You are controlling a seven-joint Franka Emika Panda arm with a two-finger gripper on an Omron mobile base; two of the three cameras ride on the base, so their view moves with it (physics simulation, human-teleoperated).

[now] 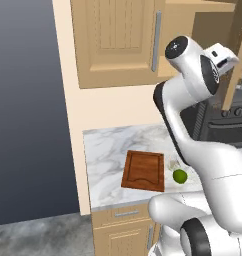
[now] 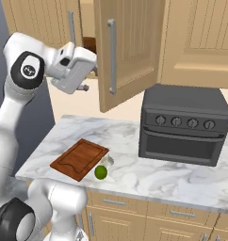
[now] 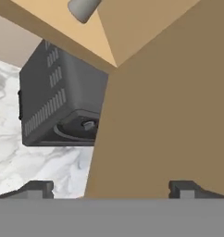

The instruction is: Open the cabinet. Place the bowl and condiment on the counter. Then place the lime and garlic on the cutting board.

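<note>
The cabinet's right door stands swung open, with its grey bar handle facing out; the left door is shut. My gripper hangs open beside the open door's free edge, holding nothing. In the hand view my gripper has the door's lower part between and beyond its fingertips. A dark sliver of the bowl shows inside the cabinet; the condiment is hidden. The cutting board lies bare on the counter. The lime and pale garlic rest just right of it.
A dark toaster oven stands on the counter right of the board, under the open door. A grey cylinder end shows at the hand view's top edge; I cannot tell what it is. Drawers run below the counter.
</note>
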